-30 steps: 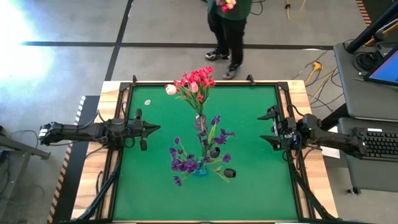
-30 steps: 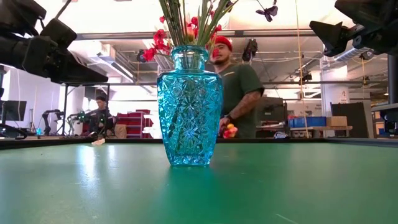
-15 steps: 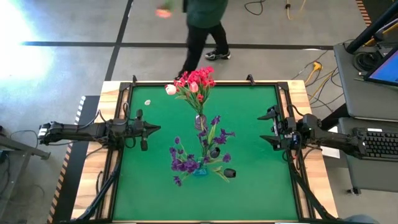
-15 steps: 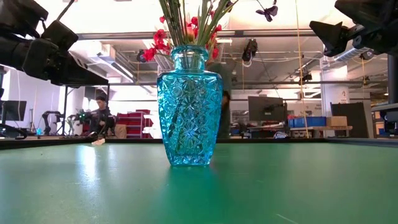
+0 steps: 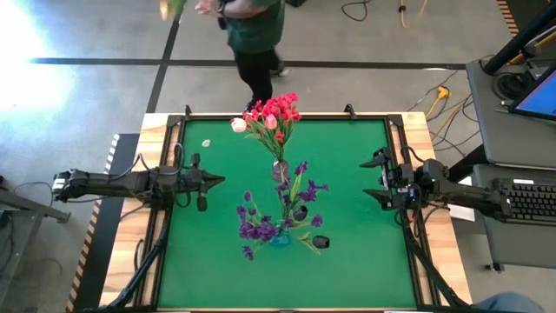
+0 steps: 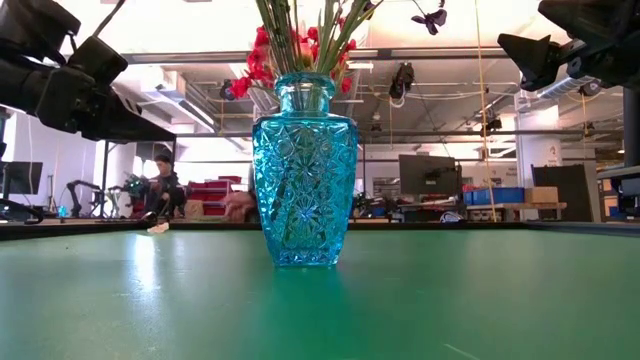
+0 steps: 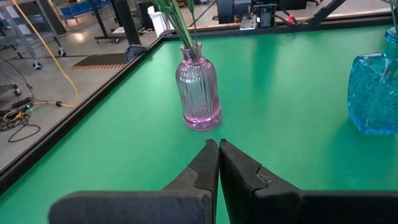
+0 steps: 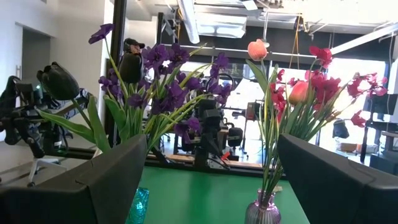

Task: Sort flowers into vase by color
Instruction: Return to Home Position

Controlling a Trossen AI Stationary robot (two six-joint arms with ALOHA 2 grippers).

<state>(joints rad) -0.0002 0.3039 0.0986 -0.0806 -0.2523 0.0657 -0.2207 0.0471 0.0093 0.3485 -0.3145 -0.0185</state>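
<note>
The red flowers [image 5: 273,113] stand in the purple vase [image 7: 200,93] toward the table's [image 5: 356,252] far edge, and the purple flowers [image 5: 261,228] in the blue vase [image 6: 304,170] toward its near edge. The left gripper [image 7: 214,146], by the left edge, is closed and empty; the right gripper [image 5: 368,178], by the right edge, gapes wide, holding nothing

The left arm [image 5: 122,183] lies stretched out level from its side, wrist straight. The left gripper [image 5: 215,180] points inward with its 2 fingers [image 7: 205,165] pressed together, holding nothing. The right arm [image 5: 460,196] reaches less far in from the opposite side. The right gripper [image 5: 377,178] faces the left one, well apart from it, its 2 fingers [image 8: 93,180] spread wide and empty.
</note>
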